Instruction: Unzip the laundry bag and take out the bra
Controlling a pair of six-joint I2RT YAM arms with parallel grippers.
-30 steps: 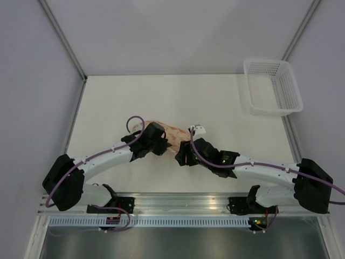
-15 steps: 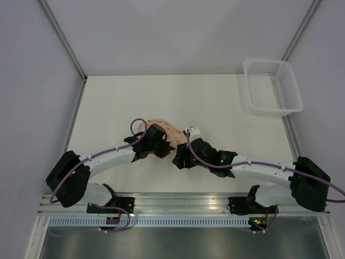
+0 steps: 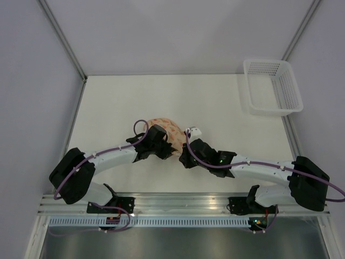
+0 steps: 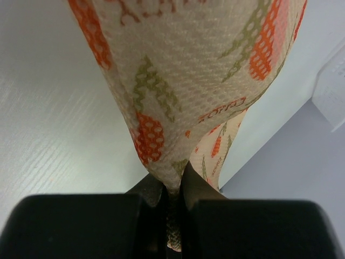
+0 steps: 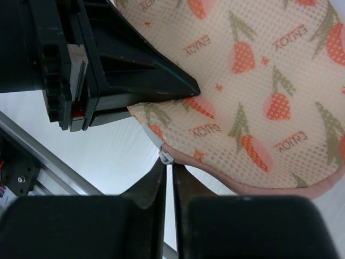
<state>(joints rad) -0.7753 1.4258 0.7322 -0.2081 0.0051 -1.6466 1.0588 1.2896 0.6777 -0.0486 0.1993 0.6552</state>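
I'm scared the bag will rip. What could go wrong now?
The right gripper pinches only the tiny grey zipper pull at its tips, so it could slip off. The left gripper holds just a thin fold of the laundry bag; a hard pull might stretch the mesh or tug it loose.

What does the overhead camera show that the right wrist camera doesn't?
Only the overhead view shows the white basket at the far right corner of the table, with the laundry bag as a small patch near the front middle. Only the right wrist view shows the bag's pink rim and a small grey zipper tab at the tips of the closed right hand. Both show the left hand gripping the bag.
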